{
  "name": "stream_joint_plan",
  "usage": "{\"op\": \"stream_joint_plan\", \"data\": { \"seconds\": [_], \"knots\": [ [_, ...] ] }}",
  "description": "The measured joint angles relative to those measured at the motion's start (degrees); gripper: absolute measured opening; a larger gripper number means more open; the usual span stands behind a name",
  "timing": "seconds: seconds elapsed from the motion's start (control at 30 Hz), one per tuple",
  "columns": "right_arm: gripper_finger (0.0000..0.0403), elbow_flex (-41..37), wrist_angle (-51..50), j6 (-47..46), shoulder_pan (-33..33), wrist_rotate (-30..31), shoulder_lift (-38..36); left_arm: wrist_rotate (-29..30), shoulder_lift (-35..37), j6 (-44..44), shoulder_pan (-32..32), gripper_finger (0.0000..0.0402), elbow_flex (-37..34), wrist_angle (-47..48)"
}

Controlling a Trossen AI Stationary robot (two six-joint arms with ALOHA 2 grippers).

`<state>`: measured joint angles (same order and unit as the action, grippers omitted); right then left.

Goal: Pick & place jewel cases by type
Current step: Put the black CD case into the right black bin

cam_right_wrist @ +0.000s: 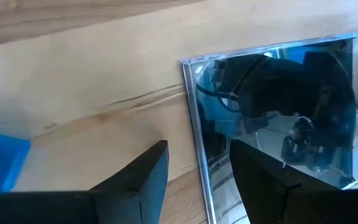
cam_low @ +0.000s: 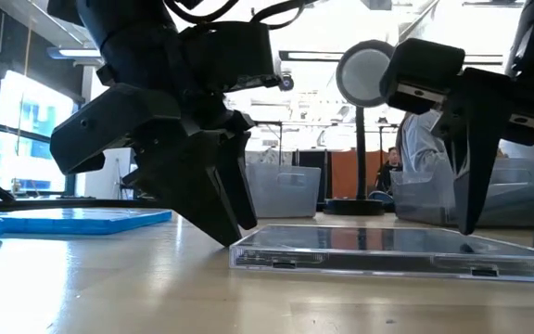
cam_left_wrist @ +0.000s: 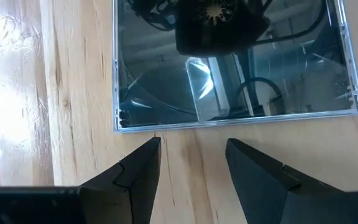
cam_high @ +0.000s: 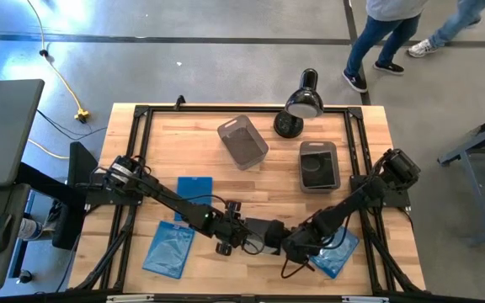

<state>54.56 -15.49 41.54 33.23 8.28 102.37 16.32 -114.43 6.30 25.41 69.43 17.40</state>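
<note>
A dark, glossy, squarish jewel case [cam_high: 264, 230] with a clear rim lies flat on the wood between my two grippers. In the low view, the jewel case [cam_low: 387, 249] sits right in front. My left gripper [cam_left_wrist: 192, 148] is open and slants down at the case's left edge [cam_left_wrist: 229, 122], tips just short of it. My right gripper [cam_right_wrist: 196, 149] is open and stands across the case's right edge [cam_right_wrist: 190, 106], one finger over the case and one over the table. Three blue cases lie flat: one [cam_high: 194, 188] by the left arm, one [cam_high: 168, 249] near-left, one [cam_high: 337, 254] under the right arm. My left gripper's fingertip [cam_low: 233, 237] comes to the case's left edge, slanting down from the table's left; I cannot tell whether it touches. My right gripper's finger [cam_low: 471, 209] points down onto the case's top near its right edge; I cannot tell whether it touches.
Two smoky grey tubs stand toward the far side, one [cam_high: 242, 141] at the centre and one [cam_high: 318, 165] to its right with something dark inside. A black lamp [cam_high: 301, 105] stands at the far edge. People walk on the floor beyond the table.
</note>
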Motion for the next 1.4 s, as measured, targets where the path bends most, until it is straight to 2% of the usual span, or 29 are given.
{"op": "stream_joint_plan", "data": {
  "seconds": [0.27, 0.47, 0.67, 1.0, 1.4],
  "knots": [
    [0.0169, -0.1, 2.5, 4.3, -2.7, -3.4, 1.0, -0.2, 0.0, 0.0, 0.0, 0.0185, 0.0, -0.6],
    [0.0169, 0.0, 4.4, 7.2, -4.3, -3.8, 1.8, -0.3, 0.0, -0.2, 0.0, 0.0185, 0.1, -1.0],
    [0.0169, -0.1, 6.3, 7.6, -5.2, -6.0, 1.9, -0.3, 0.0, -1.5, 0.0, 0.0185, 0.1, -1.1],
    [0.0169, 1.4, 7.2, 8.6, -5.2, -5.9, 2.2, 0.5, 0.0, -2.0, 0.1, 0.0186, 0.1, -1.3],
    [0.0169, 1.6, 5.5, 3.8, -3.2, -0.5, 0.9, 0.5, 0.0, -2.0, 0.1, 0.0185, 0.1, -0.8]
  ]
}}
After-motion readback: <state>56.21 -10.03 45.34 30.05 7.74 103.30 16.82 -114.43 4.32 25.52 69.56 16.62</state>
